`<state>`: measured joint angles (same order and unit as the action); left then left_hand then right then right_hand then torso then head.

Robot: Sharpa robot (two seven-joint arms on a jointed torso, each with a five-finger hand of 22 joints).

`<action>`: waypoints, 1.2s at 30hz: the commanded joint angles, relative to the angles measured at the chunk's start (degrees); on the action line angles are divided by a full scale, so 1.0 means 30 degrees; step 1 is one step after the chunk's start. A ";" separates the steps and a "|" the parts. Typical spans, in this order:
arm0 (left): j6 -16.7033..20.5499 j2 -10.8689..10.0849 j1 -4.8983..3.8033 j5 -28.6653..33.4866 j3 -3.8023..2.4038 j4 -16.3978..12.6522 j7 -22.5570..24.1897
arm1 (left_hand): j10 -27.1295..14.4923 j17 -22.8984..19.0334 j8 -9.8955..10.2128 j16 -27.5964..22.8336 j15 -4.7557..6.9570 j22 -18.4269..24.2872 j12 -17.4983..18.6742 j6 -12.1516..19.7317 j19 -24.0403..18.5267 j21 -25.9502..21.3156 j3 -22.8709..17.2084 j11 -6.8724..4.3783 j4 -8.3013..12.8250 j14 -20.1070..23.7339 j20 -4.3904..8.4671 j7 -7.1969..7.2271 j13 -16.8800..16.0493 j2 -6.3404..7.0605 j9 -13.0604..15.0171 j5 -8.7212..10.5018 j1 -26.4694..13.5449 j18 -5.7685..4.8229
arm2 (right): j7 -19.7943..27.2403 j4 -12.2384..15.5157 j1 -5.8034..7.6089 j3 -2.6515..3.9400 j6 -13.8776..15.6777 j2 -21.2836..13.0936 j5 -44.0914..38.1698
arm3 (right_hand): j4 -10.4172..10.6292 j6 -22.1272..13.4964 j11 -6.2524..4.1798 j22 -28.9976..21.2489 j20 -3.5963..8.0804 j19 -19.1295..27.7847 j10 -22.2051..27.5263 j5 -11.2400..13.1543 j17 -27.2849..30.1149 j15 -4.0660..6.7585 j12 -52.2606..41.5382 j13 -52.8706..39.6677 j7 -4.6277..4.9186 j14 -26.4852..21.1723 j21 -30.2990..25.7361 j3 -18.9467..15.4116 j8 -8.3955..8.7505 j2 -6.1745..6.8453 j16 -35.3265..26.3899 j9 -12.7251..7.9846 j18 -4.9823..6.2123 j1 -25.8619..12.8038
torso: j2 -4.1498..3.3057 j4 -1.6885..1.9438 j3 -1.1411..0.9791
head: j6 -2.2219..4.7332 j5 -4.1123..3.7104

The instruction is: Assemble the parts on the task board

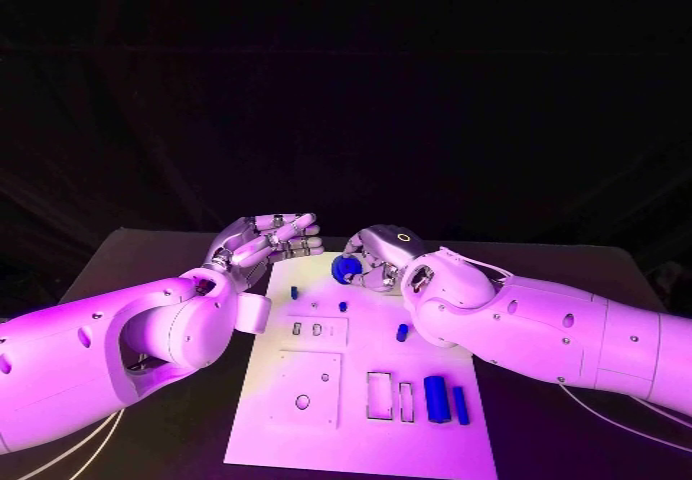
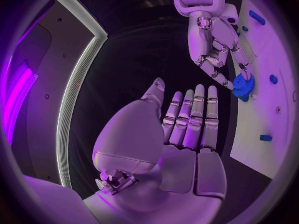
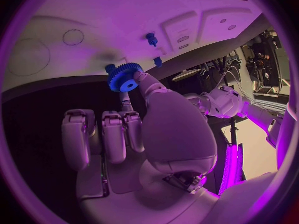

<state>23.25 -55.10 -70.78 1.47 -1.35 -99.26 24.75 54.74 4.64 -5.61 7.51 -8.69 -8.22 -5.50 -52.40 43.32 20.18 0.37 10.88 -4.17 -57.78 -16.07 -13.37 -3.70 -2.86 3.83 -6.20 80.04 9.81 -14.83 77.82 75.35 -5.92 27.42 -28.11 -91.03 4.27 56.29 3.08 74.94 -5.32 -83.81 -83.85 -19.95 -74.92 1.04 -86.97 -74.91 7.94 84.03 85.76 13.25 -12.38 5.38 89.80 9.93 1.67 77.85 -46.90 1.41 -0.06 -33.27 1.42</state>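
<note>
- Currently the right hand pinches a blue gear over the task board's far edge; a thin fingertip grip could let it slip.
- Left hand hovers released, fingers apart, nearby; crowding risks a knock.

Right arm hides task board corner (far right).

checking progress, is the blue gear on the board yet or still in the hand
Still in hand: the right hand pinches the blue gear just above the task board.
</note>
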 commanded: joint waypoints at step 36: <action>-0.0296 0.0079 -0.0035 -0.0104 -0.0014 -0.0015 0.0067 | 0.0016 -0.0028 0.0094 -0.0095 -0.0069 0.0026 0.0091 0.0010 -0.0094 0.0071 -0.0007 0.0126 0.0112 -0.0011 -0.0067 -0.0222 -0.0015 -0.0169 -0.0016 -0.0010 0.0045 0.0200 | -0.0400 -0.2014 -0.0702 -0.0044 -0.0160 0.1717 -0.0351 | -0.0022 -0.1413 0.0503 0.3036 -0.0316 -0.0810 -0.0582 0.2725 -0.5028 -0.0458 0.0662 -0.3331 0.0518 0.1990 -0.0154 0.0181 0.1604 0.0481 0.0068 -0.0284 -0.0050 -0.1145 | 0.0003 -0.0017 -0.0027 | -0.0043 0.0095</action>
<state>23.25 -54.97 -70.81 1.43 -1.35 -99.26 24.62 54.74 4.64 -5.61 7.52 -8.69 -8.23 -5.51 -52.40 43.32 20.18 0.37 10.88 -4.17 -57.78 -16.07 -13.37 -3.70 -2.86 3.83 -6.20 80.05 9.81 -15.58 71.86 73.25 -6.07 27.31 -23.06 -91.44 4.19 52.44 4.31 74.91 -5.96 -84.02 -84.03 -11.87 -74.93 0.09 -85.13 -74.94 9.53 84.11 85.51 14.06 -7.67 6.36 89.79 9.12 1.69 74.18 -46.87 1.37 -0.14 -33.43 1.66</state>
